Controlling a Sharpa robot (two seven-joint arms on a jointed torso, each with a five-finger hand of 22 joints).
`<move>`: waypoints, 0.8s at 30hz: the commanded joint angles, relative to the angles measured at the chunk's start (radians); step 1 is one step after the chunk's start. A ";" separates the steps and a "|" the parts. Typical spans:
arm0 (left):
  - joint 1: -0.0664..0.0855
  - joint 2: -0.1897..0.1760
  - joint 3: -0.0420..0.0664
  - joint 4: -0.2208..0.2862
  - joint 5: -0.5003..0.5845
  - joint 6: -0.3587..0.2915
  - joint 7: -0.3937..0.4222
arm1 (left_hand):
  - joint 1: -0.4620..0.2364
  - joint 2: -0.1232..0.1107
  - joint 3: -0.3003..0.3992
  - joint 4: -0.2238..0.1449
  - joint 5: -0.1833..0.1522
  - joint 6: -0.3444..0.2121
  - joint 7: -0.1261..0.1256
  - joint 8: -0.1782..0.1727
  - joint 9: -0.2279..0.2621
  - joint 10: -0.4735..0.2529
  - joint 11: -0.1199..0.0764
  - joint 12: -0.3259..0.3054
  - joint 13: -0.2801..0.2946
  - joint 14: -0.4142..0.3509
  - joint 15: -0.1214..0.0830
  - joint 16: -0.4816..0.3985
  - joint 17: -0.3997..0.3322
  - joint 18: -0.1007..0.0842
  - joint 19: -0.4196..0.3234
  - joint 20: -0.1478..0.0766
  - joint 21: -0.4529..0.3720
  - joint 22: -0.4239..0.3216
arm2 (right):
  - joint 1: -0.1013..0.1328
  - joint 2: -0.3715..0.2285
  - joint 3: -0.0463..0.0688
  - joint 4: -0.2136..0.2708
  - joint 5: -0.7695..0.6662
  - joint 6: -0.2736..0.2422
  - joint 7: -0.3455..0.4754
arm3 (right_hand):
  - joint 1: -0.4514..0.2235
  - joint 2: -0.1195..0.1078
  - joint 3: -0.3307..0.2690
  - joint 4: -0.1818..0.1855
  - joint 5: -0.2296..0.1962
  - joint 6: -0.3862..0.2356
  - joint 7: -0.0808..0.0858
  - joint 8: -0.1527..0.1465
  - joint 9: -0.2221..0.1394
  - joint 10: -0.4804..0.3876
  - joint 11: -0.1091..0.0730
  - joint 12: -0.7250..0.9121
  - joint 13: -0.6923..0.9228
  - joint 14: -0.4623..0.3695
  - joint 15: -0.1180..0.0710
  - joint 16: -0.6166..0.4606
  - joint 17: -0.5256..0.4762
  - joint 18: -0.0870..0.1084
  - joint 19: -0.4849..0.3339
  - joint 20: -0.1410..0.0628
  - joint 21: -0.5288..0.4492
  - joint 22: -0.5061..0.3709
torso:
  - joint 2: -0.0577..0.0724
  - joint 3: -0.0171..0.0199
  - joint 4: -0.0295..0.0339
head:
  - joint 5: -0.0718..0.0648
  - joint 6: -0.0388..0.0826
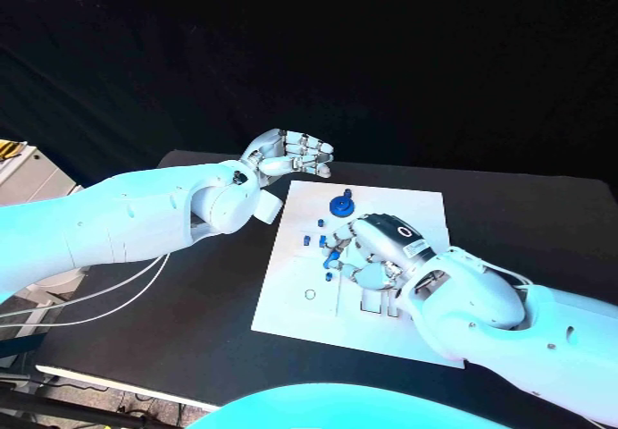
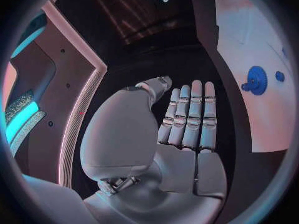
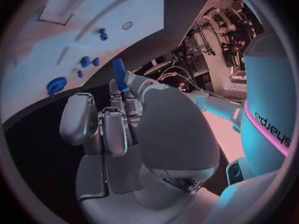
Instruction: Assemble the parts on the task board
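Desk (image 1: 193,322): black, carrying the white board (image 1: 303,313) at its middle, under the right robot hand.
Left robot hand (image 1: 290,154): raised off the board's far corner, fingers straight and side by side, thumb apart, holding nothing.
Right robot hand (image 1: 373,250): high over the board's middle, fingers clamped on a blue pin (image 3: 119,74) standing up between fingertips.
Blue gear (image 1: 340,206): on the board, between the two robot hands, just beyond the right one.
Small blue pieces (image 1: 322,239): scattered on the board just beside the right robot hand's fingertips.
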 commanded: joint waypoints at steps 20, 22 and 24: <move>0.001 0.016 0.001 -0.004 0.001 0.022 0.008 | 0.000 0.011 0.006 -0.004 0.003 0.000 0.005 -0.006 0.000 -0.007 -0.002 0.006 0.001 -0.006 -0.002 -0.006 0.003 0.011 0.008 -0.002 -0.005 -0.001 | -0.072 0.092 -0.025 -0.109 -0.006 0.058 0.062 | -0.001 0.008 0.042 -0.048 0.003 0.006 0.004 0.004 0.002 0.093 -0.083 -0.001 0.064 0.043 -0.007 0.005 0.000 -0.008 0.000 -0.005 -0.008 0.159 | 0.001 0.0020 -0.0009 | 0.034 -0.024; 0.001 0.016 0.001 -0.004 0.001 0.022 0.008 | 0.000 0.011 0.006 -0.004 0.003 0.000 0.005 -0.006 0.000 -0.007 -0.002 0.006 0.001 -0.006 -0.002 -0.006 0.003 0.011 0.008 -0.002 -0.005 -0.001 | -0.073 0.093 -0.026 -0.113 -0.014 0.065 0.055 | -0.001 0.008 0.042 -0.048 0.003 0.006 0.004 0.004 0.002 0.093 -0.083 -0.001 0.064 0.043 -0.007 0.005 0.000 -0.008 0.000 -0.005 -0.008 0.159 | 0.001 0.0017 -0.0006 | 0.035 -0.024; 0.001 0.016 0.001 -0.004 0.001 0.022 0.008 | 0.000 0.011 0.006 -0.004 0.003 0.000 0.005 -0.006 0.000 -0.007 -0.002 0.006 0.001 -0.006 -0.002 -0.006 0.003 0.011 0.008 -0.002 -0.005 -0.001 | -0.073 0.095 -0.026 -0.118 -0.023 0.069 0.047 | -0.002 0.008 0.043 -0.049 0.003 0.005 0.004 0.004 0.002 0.093 -0.083 -0.002 0.064 0.042 -0.007 0.003 -0.002 -0.008 -0.001 -0.004 -0.012 0.159 | 0.001 0.0017 -0.0006 | 0.035 -0.024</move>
